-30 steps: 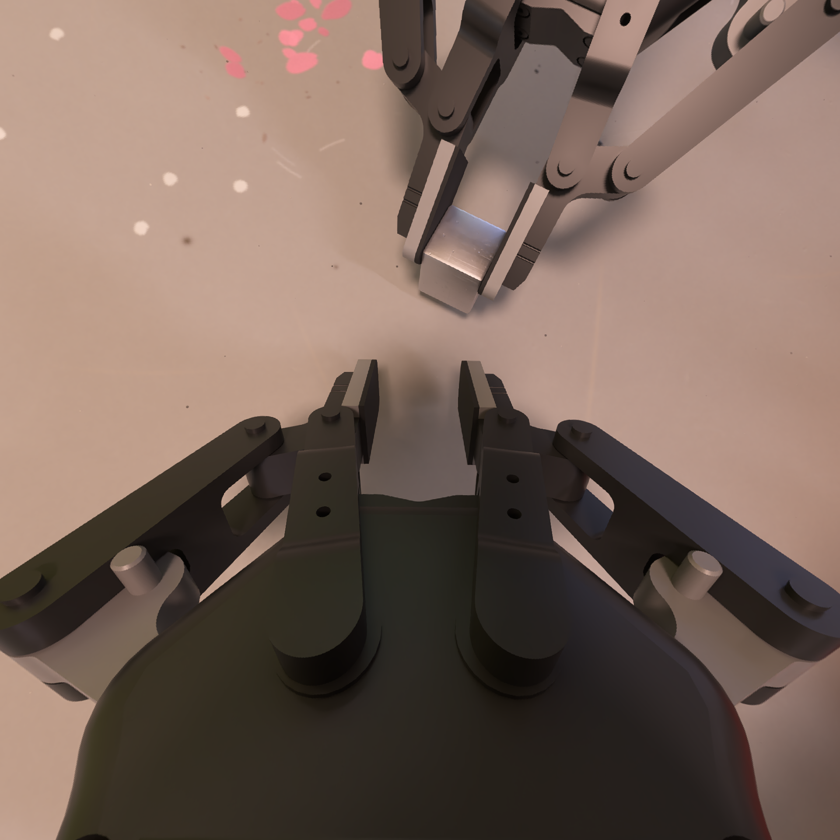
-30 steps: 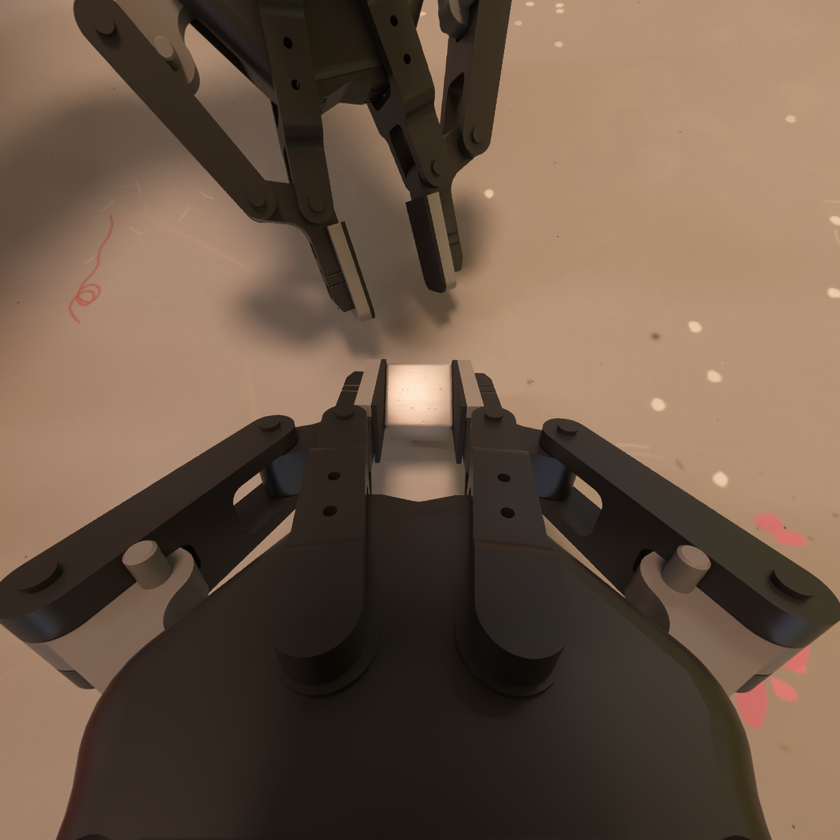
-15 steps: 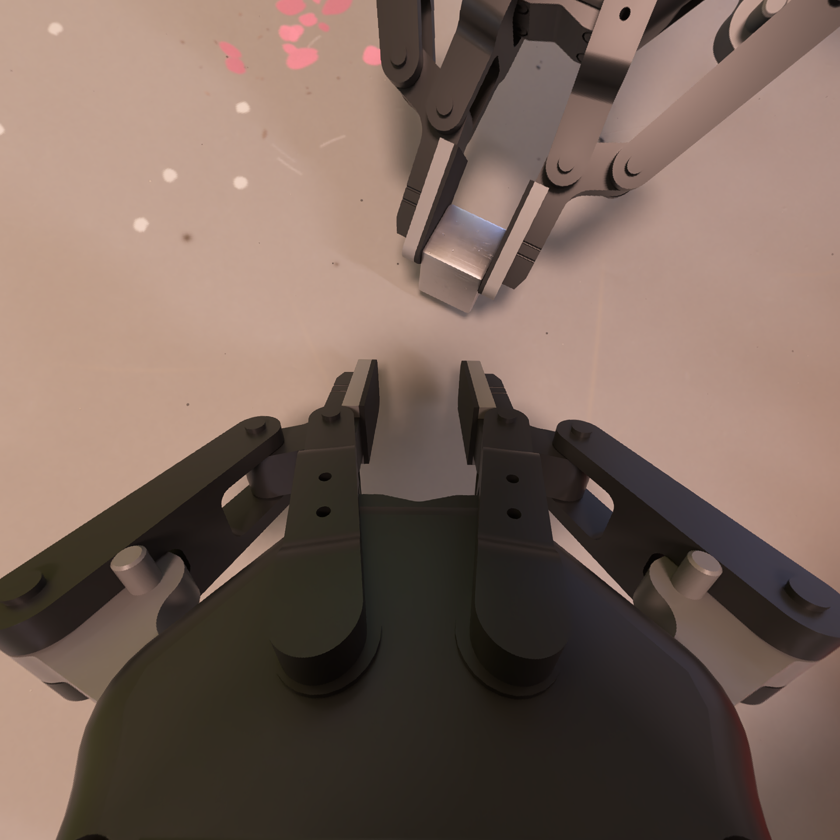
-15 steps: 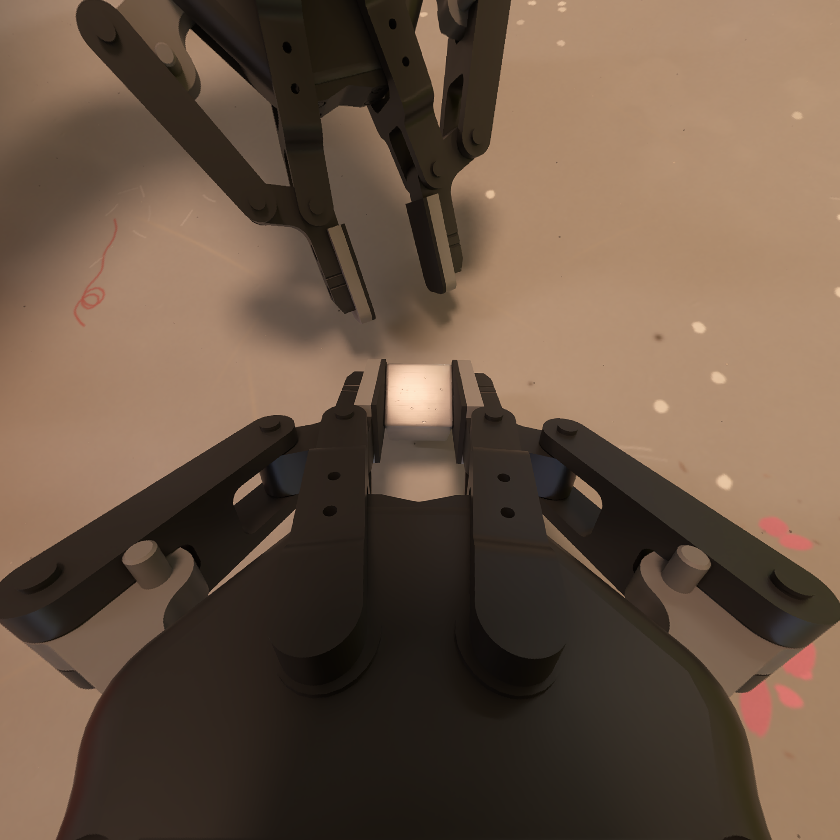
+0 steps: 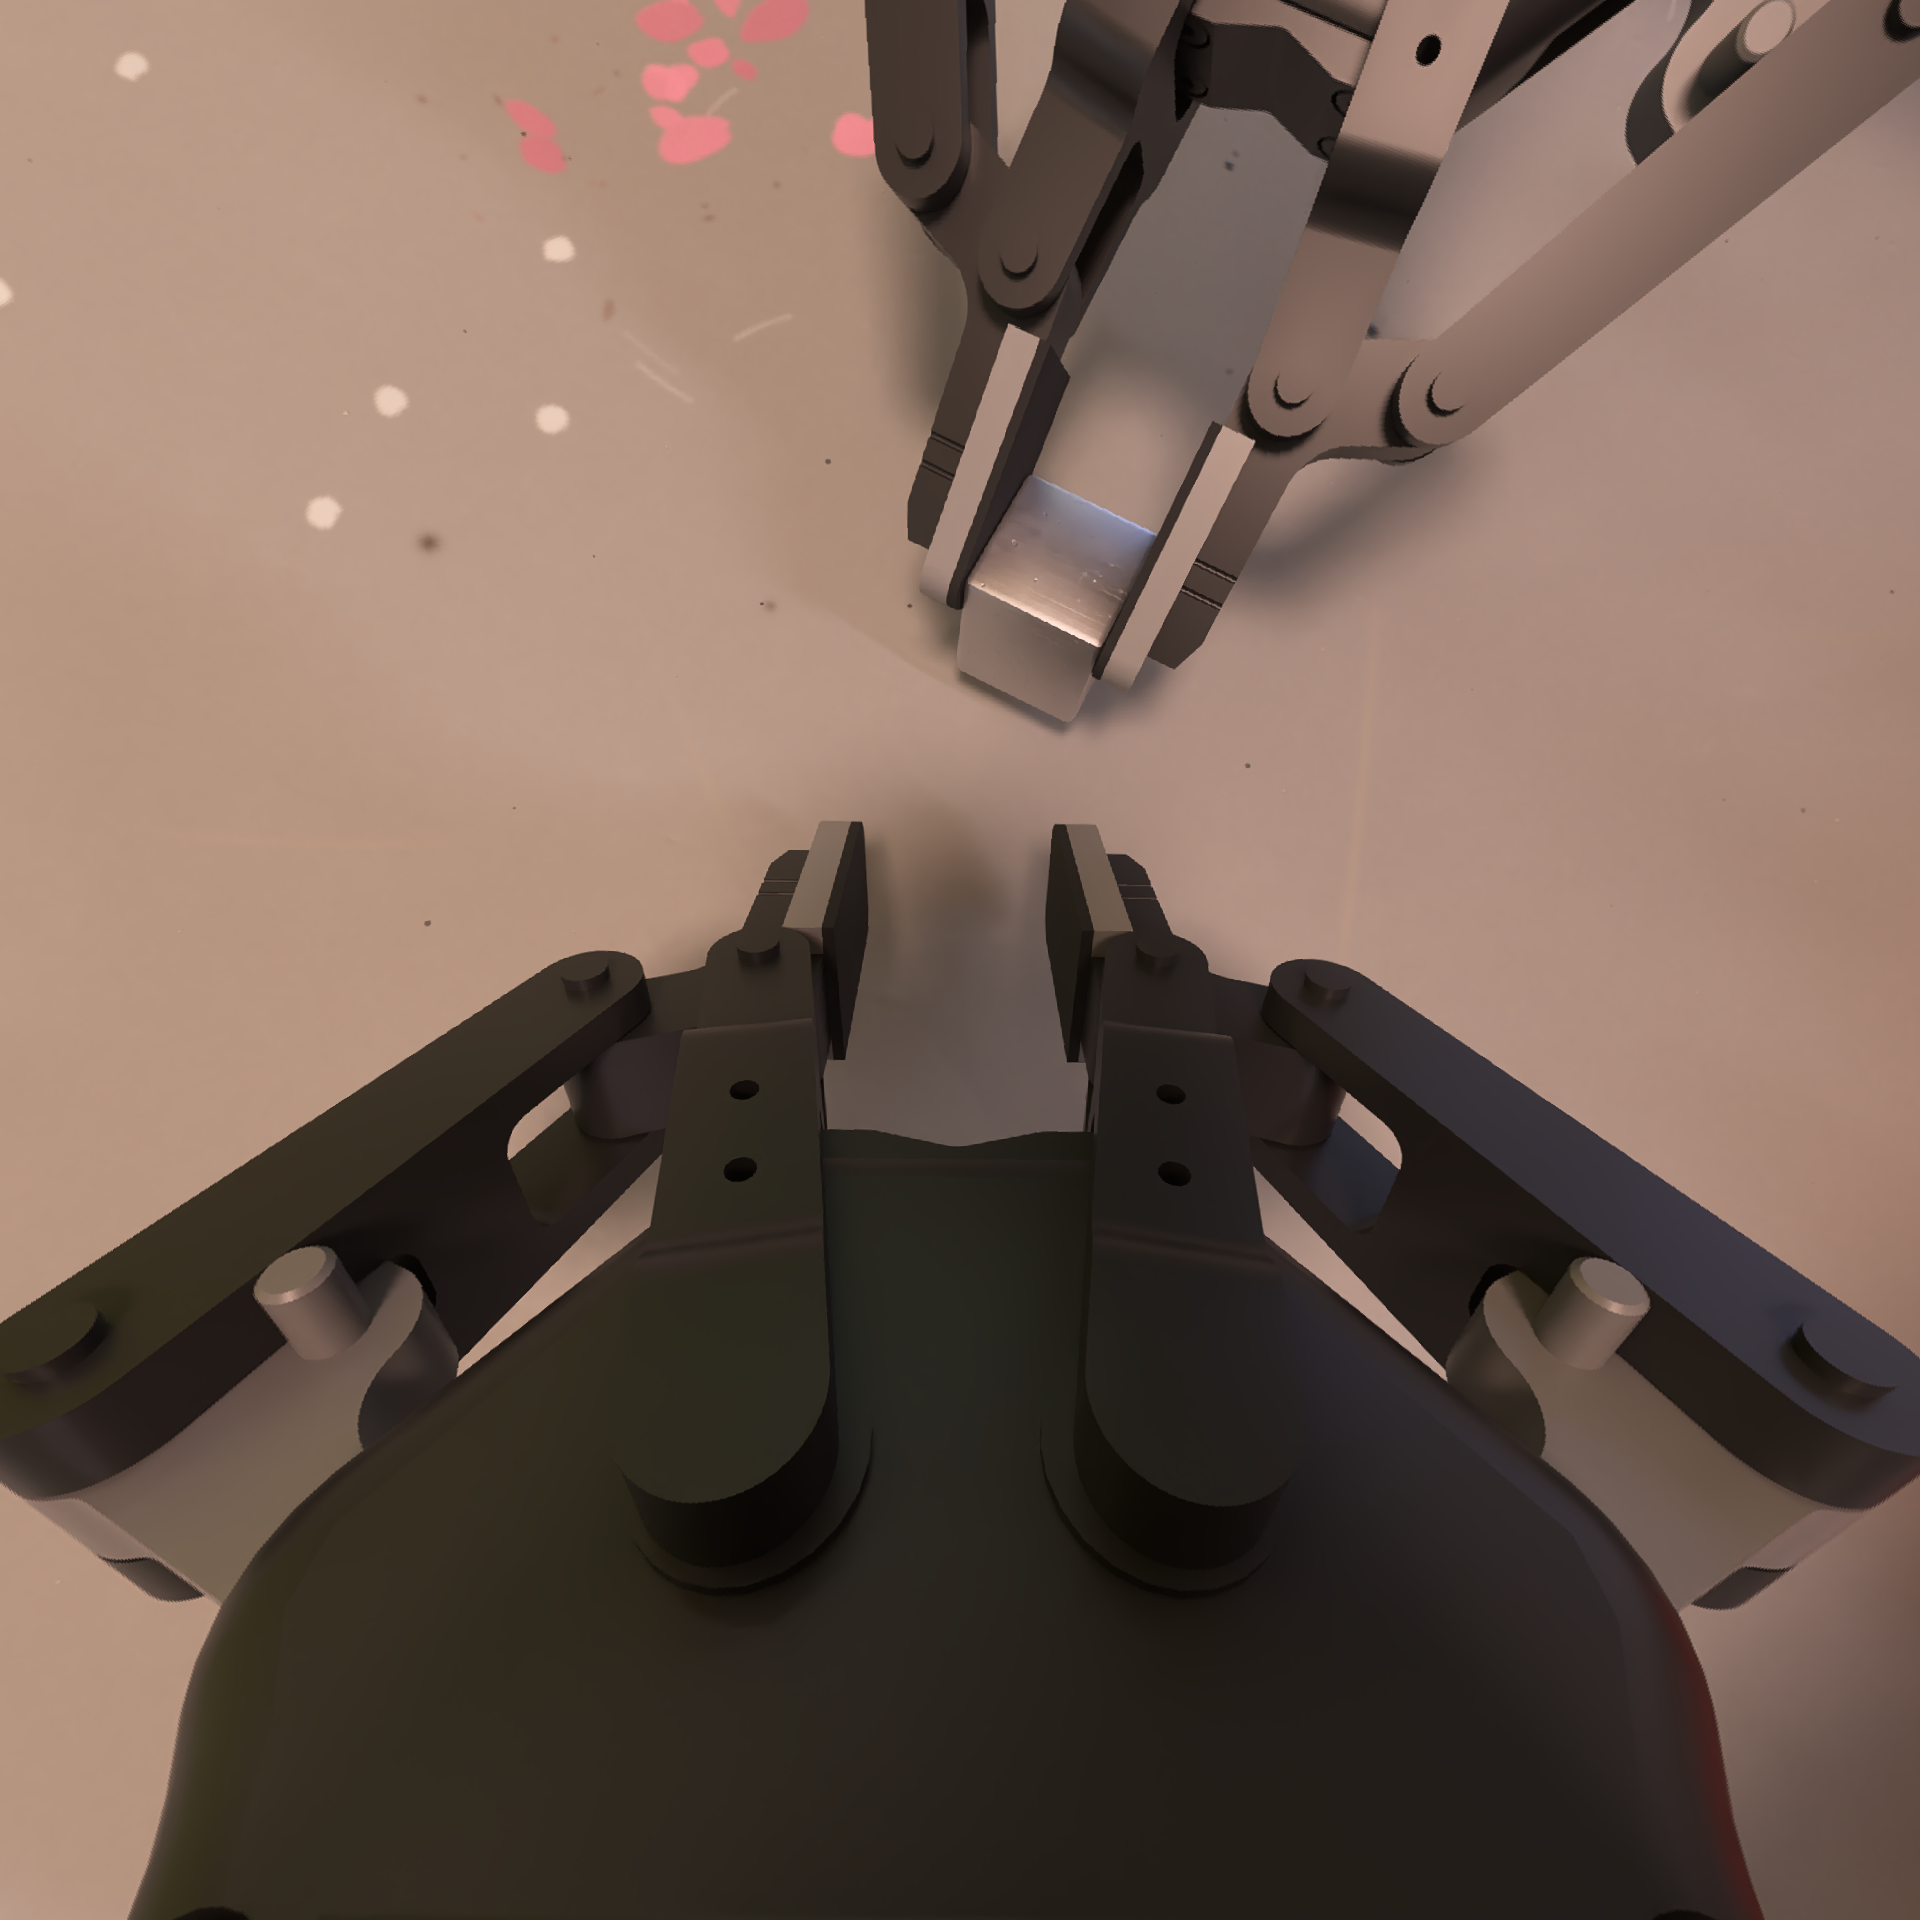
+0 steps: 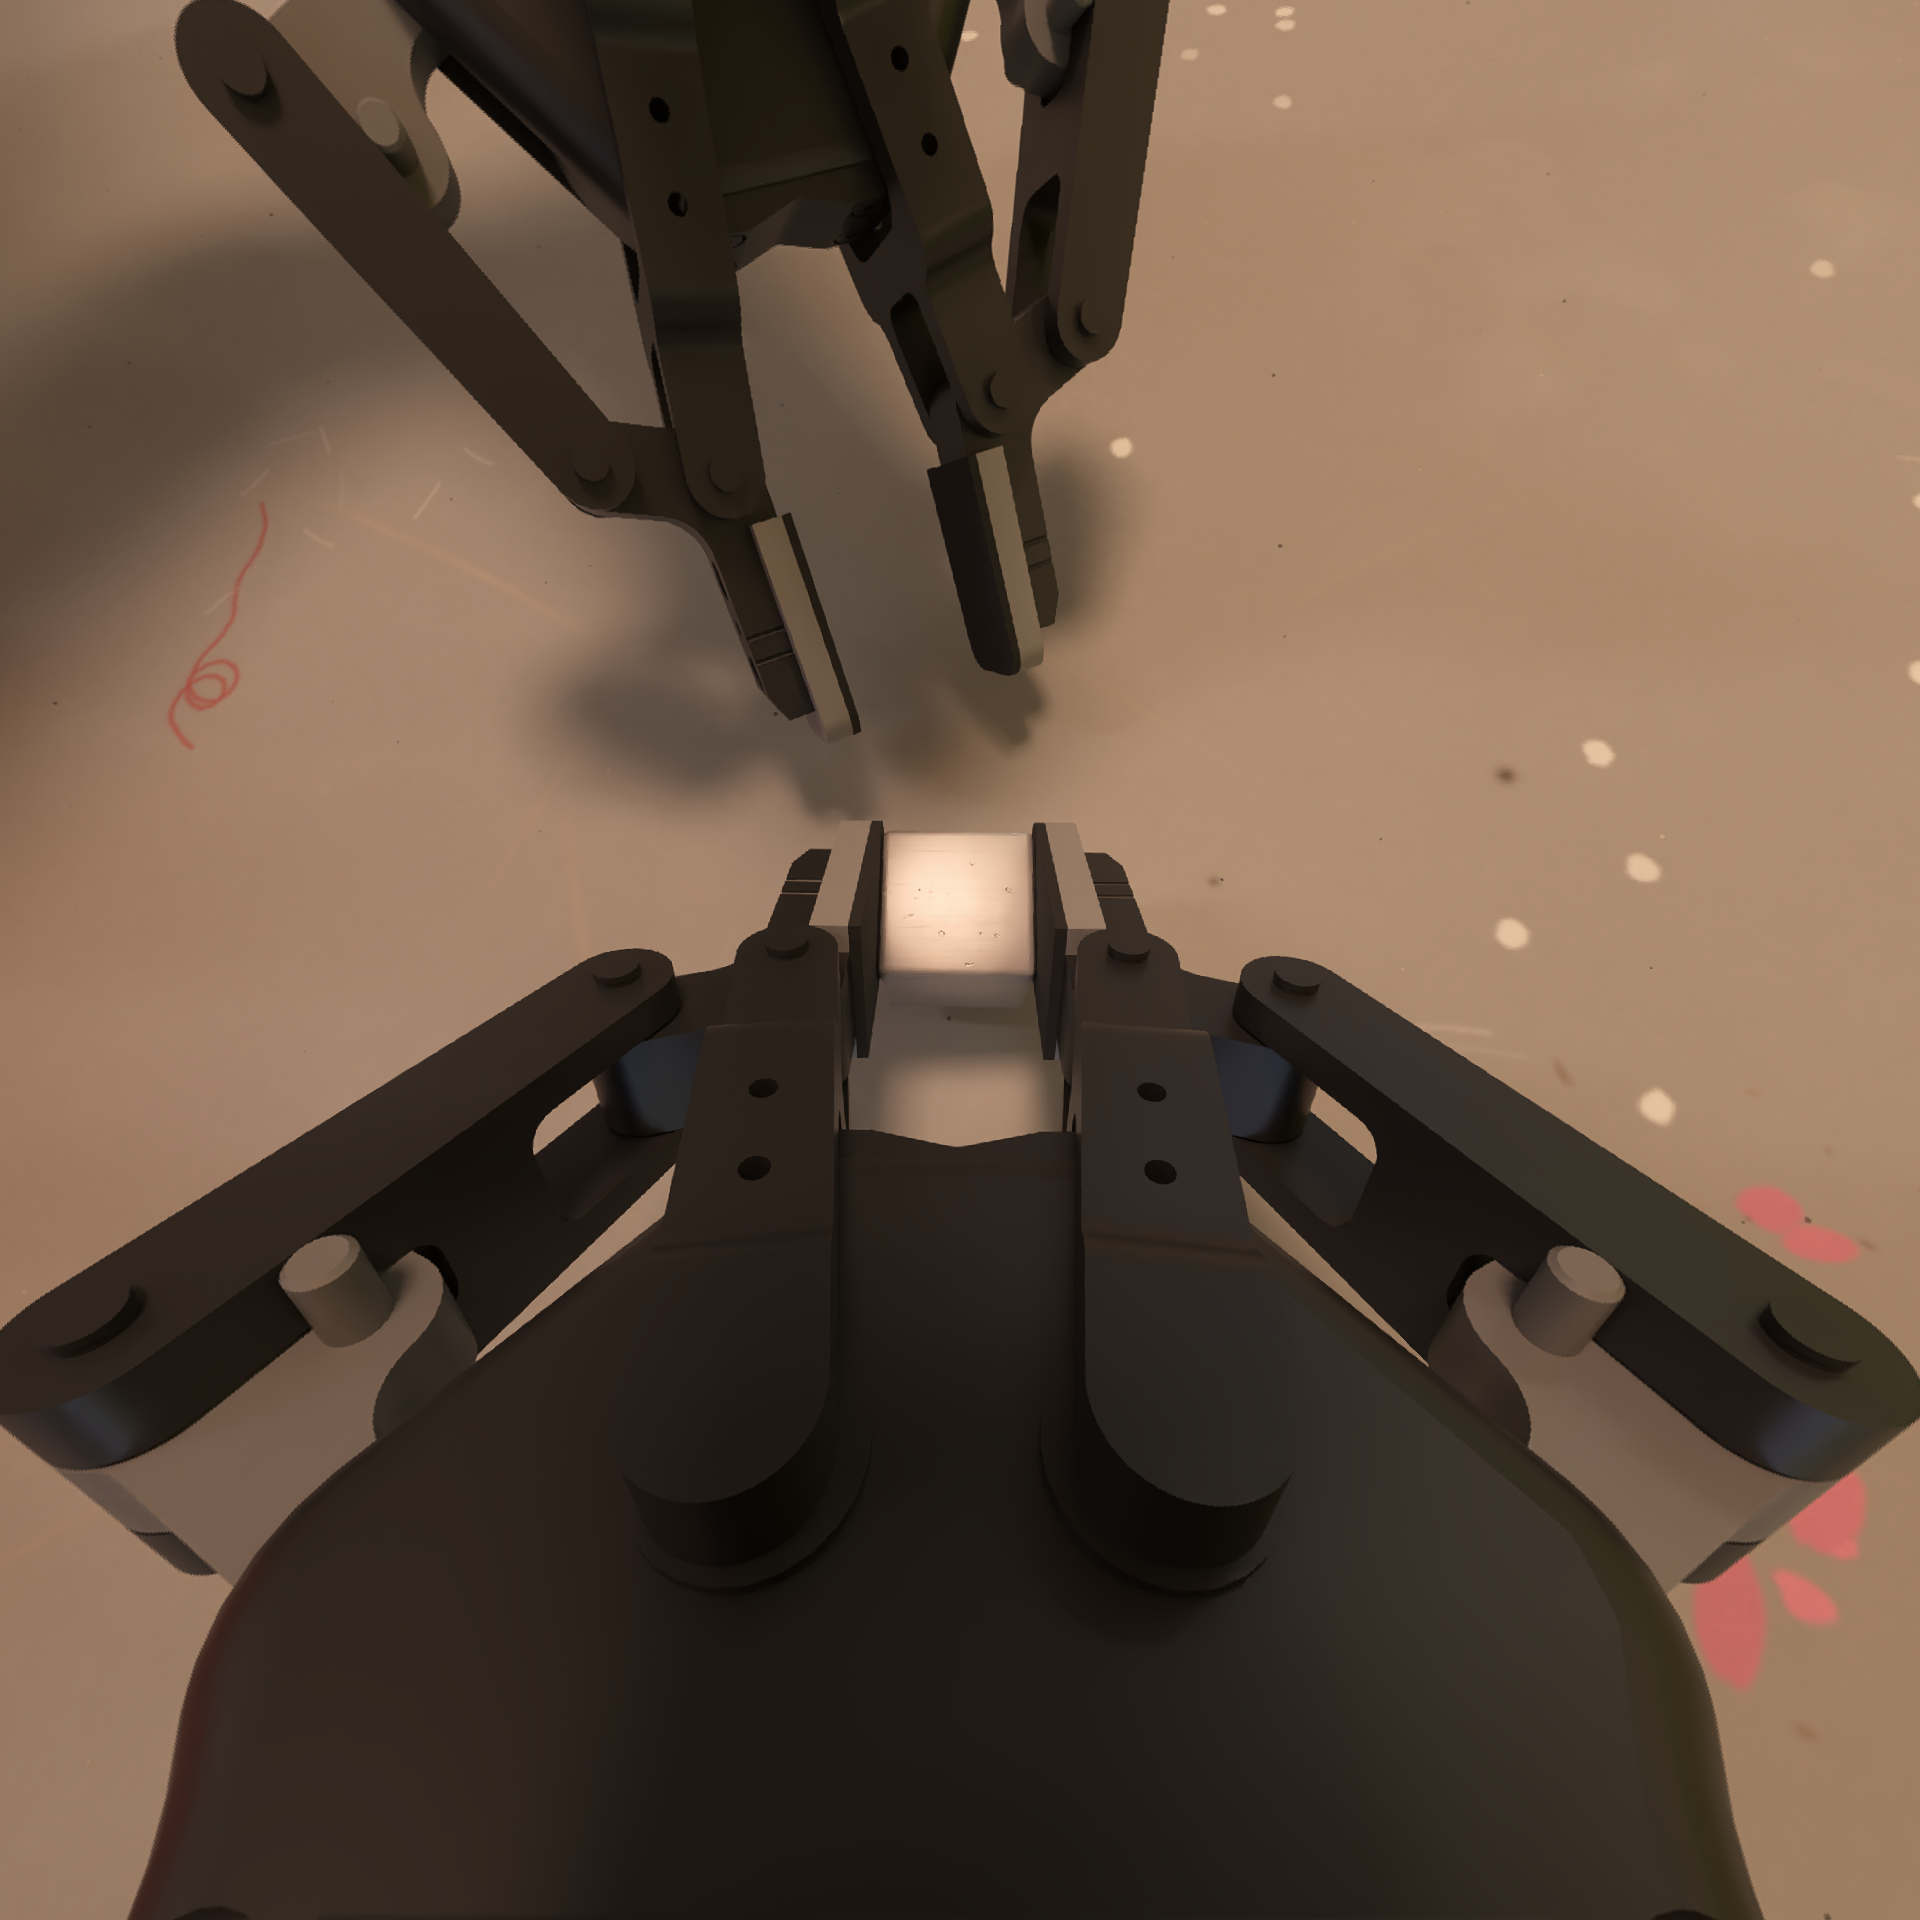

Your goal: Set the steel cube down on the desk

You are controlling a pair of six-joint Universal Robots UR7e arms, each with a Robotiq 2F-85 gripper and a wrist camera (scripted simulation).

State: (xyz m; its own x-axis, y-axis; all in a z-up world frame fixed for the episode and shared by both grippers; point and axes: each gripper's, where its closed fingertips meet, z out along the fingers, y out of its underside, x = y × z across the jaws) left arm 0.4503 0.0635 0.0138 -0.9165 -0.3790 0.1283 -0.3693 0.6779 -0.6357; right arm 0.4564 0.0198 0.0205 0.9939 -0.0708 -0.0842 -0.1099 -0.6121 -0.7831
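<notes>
The steel cube (image 6: 956, 914) is a small shiny block held between the pads of my right gripper (image 6: 956, 862), which is shut on it. In the left wrist view the cube (image 5: 1039, 623) hangs at the tips of the right gripper (image 5: 1039, 634), very close to the beige desk (image 5: 416, 831); I cannot tell whether it touches. My left gripper (image 5: 956, 862) is open and empty, pointing at the cube from a short distance. It also shows in the right wrist view (image 6: 920, 686), just beyond the cube.
The desk (image 6: 1455, 623) is a plain beige surface with pink paint blotches (image 5: 686, 104), white specks (image 5: 390, 400) and a red scribble (image 6: 213, 675). The two grippers face each other closely, fingertips a short gap apart.
Almost nothing differs. The right gripper keeps its hold on the cube. In the right wrist view the left gripper has shifted very slightly down, toward the cube.
</notes>
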